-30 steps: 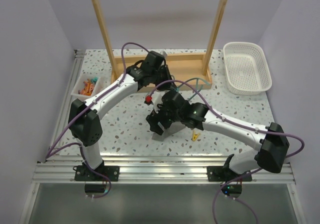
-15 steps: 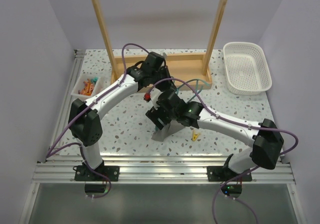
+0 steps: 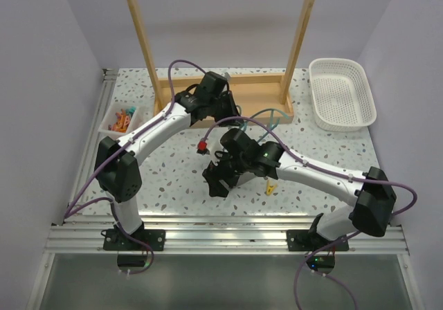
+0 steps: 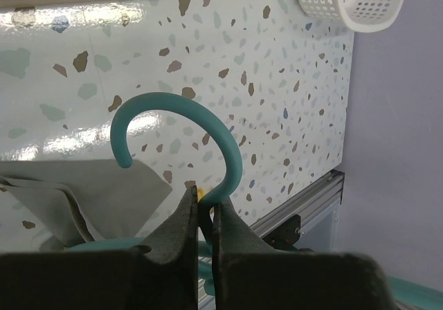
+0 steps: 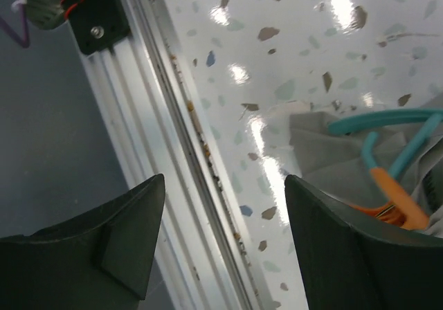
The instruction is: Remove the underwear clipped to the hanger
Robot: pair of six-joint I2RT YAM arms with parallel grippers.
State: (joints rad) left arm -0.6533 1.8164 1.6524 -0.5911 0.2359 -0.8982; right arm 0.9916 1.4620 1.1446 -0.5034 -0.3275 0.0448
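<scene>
Pinching the stem just under the curved hook, the left gripper (image 4: 204, 198) is holding the thin teal-green plastic hanger (image 4: 232, 151), with its jaws closed down to a narrow slit around the plastic. The hook is rising clear above the speckled terrazzo table (image 4: 277, 81). The small piece of plain grey soft underwear (image 4: 90, 189) is lying crumpled below and beside the hanger's shoulders.

In the right wrist view the right gripper (image 5: 223, 182) is hovering with its jaws spread wide and nothing between them. It is hanging over the table's near edge, close to the ribbed aluminium rail (image 5: 163, 81). Just beyond its right finger (image 5: 346, 248), the grey fabric is resting on the table under a teal bar of the hanger, and an orange plastic clip (image 5: 398, 205) is sitting against that bar.

From above, a small red clip (image 3: 203, 146) is hanging in the air with the hanger, and a yellow clip (image 3: 270, 187) is lying on the table near the right arm. The white perforated plastic basket (image 3: 342, 95) is standing well apart at the far right. The tall wooden frame (image 3: 256, 88) is standing behind the left gripper.
</scene>
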